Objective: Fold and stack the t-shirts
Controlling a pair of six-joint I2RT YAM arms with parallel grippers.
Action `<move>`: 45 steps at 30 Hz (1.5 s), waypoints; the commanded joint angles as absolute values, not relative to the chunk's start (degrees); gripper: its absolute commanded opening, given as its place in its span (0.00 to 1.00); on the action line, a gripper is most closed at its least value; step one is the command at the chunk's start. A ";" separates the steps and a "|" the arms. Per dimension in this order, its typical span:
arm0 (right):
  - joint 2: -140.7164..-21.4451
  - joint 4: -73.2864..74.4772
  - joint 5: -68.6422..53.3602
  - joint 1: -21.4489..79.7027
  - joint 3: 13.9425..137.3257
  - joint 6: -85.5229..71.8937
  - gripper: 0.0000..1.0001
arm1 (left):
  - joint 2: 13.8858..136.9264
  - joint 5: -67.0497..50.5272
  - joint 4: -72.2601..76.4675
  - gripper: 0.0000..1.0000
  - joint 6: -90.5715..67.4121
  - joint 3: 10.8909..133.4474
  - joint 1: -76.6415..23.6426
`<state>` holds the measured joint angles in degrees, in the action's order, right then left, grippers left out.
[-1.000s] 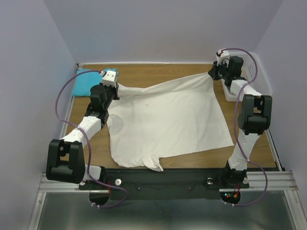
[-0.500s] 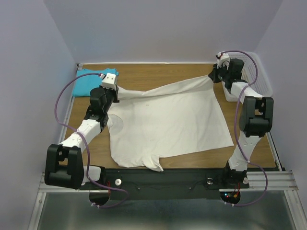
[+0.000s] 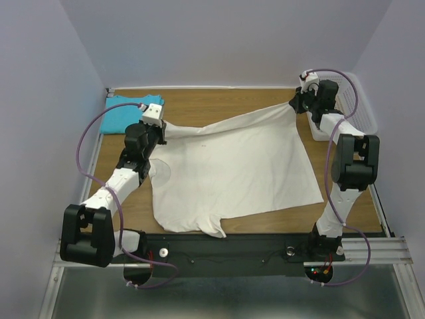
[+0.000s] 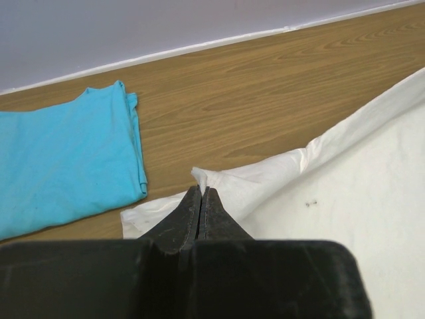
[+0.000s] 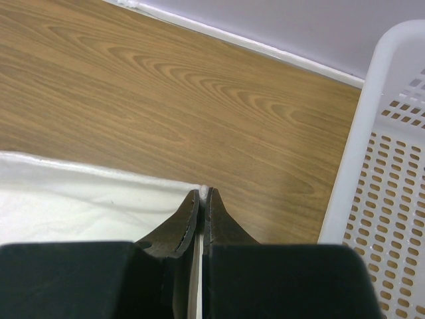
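Overhead camera spans table (image 3: 219, 100); close wrist cameras share the white shirt (image 3: 232, 166).

Two black-and-white jointed arms (image 3: 123, 177), looping purple cables (image 3: 82, 142) (red base lights (image 3: 313, 271))

Soft, even overhead light fills every view, casting only faint shadows. The cream-white t-shirt (image 3: 232, 166) looks nearly washed out. Wrist views blur at the bottom edge; the wooden table (image 5: 166, 100) is sharp.

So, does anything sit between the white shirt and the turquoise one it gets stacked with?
Nothing visible. Only a strip of bare table separates the white shirt from the folded turquoise shirt at the far left corner.
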<state>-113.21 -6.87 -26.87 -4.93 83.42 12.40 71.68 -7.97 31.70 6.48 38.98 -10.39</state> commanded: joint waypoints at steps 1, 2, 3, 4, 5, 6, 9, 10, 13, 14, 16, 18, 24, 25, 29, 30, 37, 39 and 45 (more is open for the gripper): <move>-113.11 -9.93 -27.51 -5.62 85.96 12.39 0.04 | 68.38 -9.76 33.84 0.00 6.77 38.41 -10.72; -113.20 -9.93 -27.42 -5.62 85.96 12.31 0.04 | 68.12 -10.28 33.66 0.00 6.77 38.23 -10.90; -113.46 -9.93 -27.33 -5.62 86.04 12.48 0.04 | 67.85 -10.37 33.58 0.00 6.85 38.06 -10.90; -113.64 -9.93 -27.25 -5.71 86.04 12.57 0.04 | 67.76 -10.63 33.40 0.00 6.86 37.97 -10.81; -113.82 -9.93 -27.07 -5.63 86.13 12.74 0.04 | 67.68 -10.90 33.22 0.00 6.77 37.97 -10.90; -114.08 -9.93 -26.90 -5.71 86.22 12.83 0.04 | 67.24 -11.33 33.14 0.00 6.77 37.71 -10.99; -115.66 -9.93 -27.24 -5.71 87.10 12.92 0.05 | 66.62 -11.86 32.87 0.00 6.50 37.09 -11.25; -115.66 -9.93 -27.33 -5.63 87.45 12.83 0.05 | 66.53 -12.04 32.87 0.00 6.42 37.00 -11.42; -117.42 -9.93 -28.21 -5.62 89.12 12.92 0.05 | 66.53 -12.22 32.61 0.00 6.42 36.83 -11.69; -118.29 -9.93 -28.30 -5.71 89.90 13.09 0.05 | 66.62 -12.22 32.52 0.00 6.33 36.91 -11.69; -118.91 -10.02 -28.48 -5.71 90.44 13.36 0.05 | 66.97 -12.30 32.43 0.00 6.33 37.00 -11.86; -119.09 -9.93 -28.48 -5.71 90.53 13.62 0.05 | 67.50 -11.95 32.34 0.00 6.42 37.00 -11.95; -117.34 -10.02 -28.21 -5.71 87.98 15.90 0.05 | 68.29 -11.51 32.08 0.00 6.59 37.18 -11.95; -116.55 -10.11 -28.21 -5.71 86.93 16.52 0.05 | 68.20 -11.34 31.99 0.00 6.77 37.26 -12.04; -114.61 -10.28 -28.21 -5.71 84.56 17.40 0.05 | 67.85 -10.63 31.29 0.00 7.29 37.27 -11.95; -114.44 -10.37 -28.30 -5.63 84.29 17.58 0.05 | 67.85 -10.55 31.03 0.00 7.38 37.27 -12.04; -111.71 -10.81 -28.30 -5.71 81.48 18.37 0.05 | 68.20 -10.02 30.50 0.00 7.47 37.35 -12.04; -110.75 -10.99 -28.56 -5.71 80.42 18.72 0.06 | 68.29 -9.49 30.32 0.00 7.47 37.44 -11.95; -109.42 -11.08 -28.13 -5.62 78.66 19.95 0.08 | 68.64 -9.32 30.24 0.00 7.56 37.44 -12.04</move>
